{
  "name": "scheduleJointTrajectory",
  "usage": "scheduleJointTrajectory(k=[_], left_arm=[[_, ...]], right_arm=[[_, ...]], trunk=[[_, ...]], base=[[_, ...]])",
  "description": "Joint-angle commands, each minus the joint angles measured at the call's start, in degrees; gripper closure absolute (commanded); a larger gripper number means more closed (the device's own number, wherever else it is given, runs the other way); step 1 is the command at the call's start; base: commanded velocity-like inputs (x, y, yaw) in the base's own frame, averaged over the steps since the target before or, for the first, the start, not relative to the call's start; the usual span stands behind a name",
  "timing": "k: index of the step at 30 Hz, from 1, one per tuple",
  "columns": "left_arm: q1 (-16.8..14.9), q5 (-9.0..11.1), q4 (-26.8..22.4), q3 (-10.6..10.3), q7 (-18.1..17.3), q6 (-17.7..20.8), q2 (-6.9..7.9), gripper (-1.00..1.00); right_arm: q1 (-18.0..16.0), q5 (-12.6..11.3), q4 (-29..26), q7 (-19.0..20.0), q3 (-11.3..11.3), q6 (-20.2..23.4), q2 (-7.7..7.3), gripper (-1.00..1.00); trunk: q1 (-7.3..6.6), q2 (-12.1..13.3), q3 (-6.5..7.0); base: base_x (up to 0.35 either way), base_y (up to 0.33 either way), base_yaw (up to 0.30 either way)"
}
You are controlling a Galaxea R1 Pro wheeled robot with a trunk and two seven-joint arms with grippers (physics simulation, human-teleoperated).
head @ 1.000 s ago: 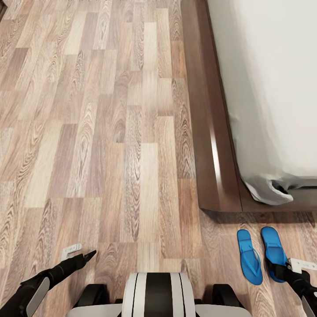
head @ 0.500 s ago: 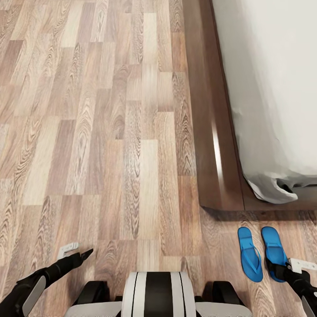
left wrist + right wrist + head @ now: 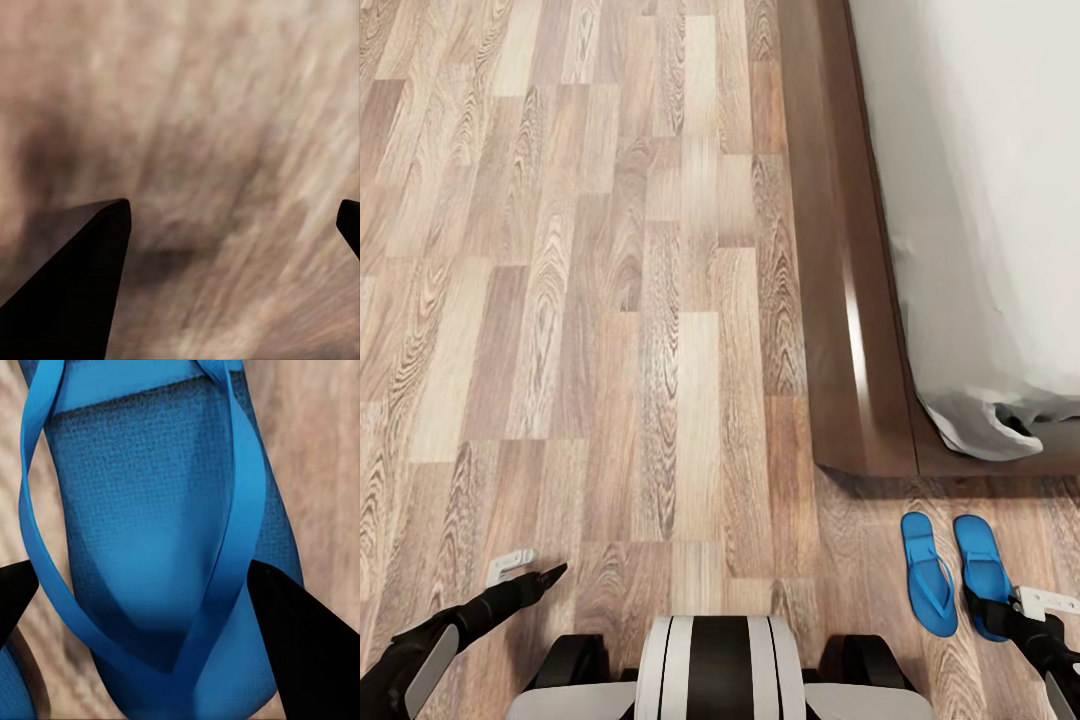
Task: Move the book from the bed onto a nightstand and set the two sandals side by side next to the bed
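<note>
The two sandals, bright blue flip-flops, lie side by side on the wood floor just off the bed's corner: one sandal (image 3: 928,575) on the left, the other sandal (image 3: 980,558) on the right. My right gripper (image 3: 978,605) hovers over the right-hand one, open. In the right wrist view its gripper (image 3: 142,566) has dark fingers either side of the sandal (image 3: 150,510) and its thong strap. The bed (image 3: 842,300) has a dark brown frame and an off-white mattress (image 3: 980,200). My left gripper (image 3: 545,578) hangs open over bare floor; the left wrist view shows its gripper (image 3: 232,214) holding nothing. The book and nightstand are out of view.
Light wood plank floor (image 3: 610,300) stretches ahead and to the left. The bed frame's corner (image 3: 860,465) juts out just beyond the sandals. A crumpled sheet corner (image 3: 985,430) hangs over the frame. My base (image 3: 715,670) sits at the near edge.
The whole view has shifted slightly, so the camera moved. My left arm has shifted a little to the left. The right gripper stays over the right sandal.
</note>
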Motion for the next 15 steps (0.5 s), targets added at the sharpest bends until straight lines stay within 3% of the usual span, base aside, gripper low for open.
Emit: scheduleJointTrajectory(k=[1, 15], left_arm=[[-2.2, 0.9, 0.0, 0.1, -0.2, 0.3, -2.74, -1.00], [-2.2, 0.9, 0.0, 0.2, -0.2, 0.3, -2.74, -1.00]], right_arm=[[0.0, 0.3, 0.1, 0.5, -0.4, -0.2, 0.04, 1.00], [0.0, 0.3, 0.1, 0.4, -0.4, -0.2, 0.04, 1.00]], trunk=[[0.01, 0.0, -0.02], [0.01, 0.0, -0.02]], base=[[0.000, 0.000, 0.000], [0.000, 0.000, 0.000]])
